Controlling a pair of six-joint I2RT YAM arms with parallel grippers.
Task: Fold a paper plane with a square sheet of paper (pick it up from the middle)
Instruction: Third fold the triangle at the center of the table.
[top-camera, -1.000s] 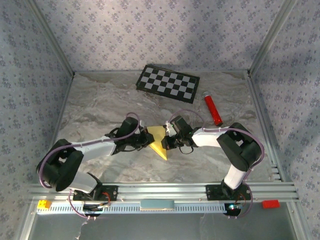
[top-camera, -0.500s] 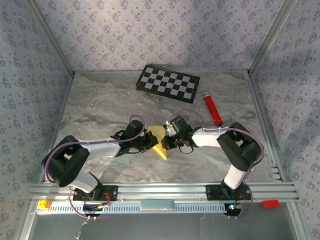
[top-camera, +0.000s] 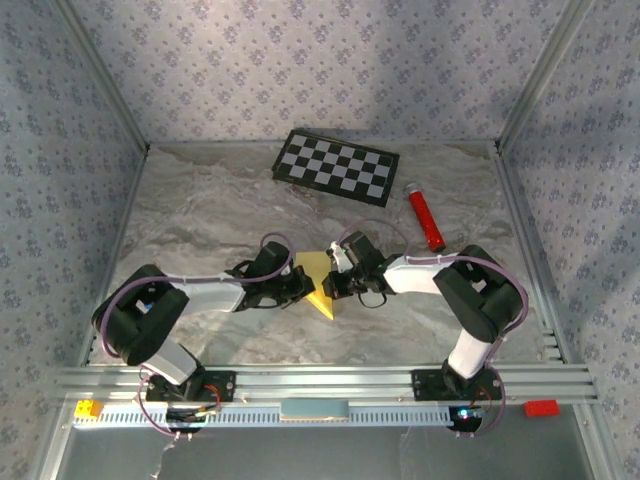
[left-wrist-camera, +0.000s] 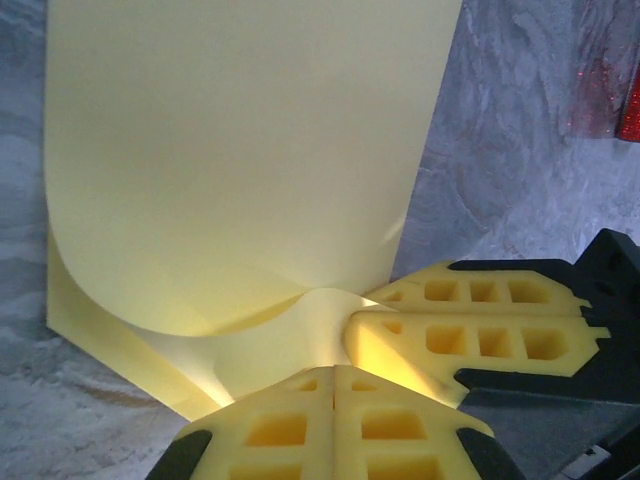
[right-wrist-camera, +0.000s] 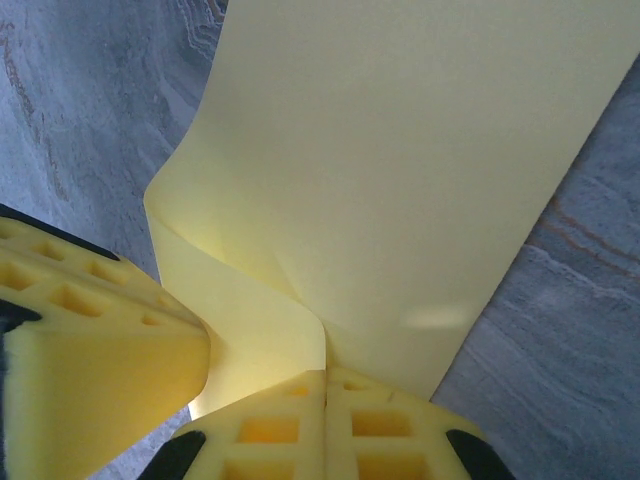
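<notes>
Currently, mid-worktop (top-camera: 200, 220): square sheet of paper (top-camera: 318, 287), bent over on itself, fold not pressed flat. Judged very light, limp, easily crumpled or torn; best taken gently at the fold. Left hand (left-wrist-camera: 335, 385) fully closed, empty, coming down on the fold; right hand (right-wrist-camera: 326, 385) closed on it, the 2 tips just beside each other.

Marbled table (top-camera: 200, 215); checkerboard panel (top-camera: 335, 166) (far edge); red tube (top-camera: 424, 217); pale-yellow paper (top-camera: 320, 290)
</notes>
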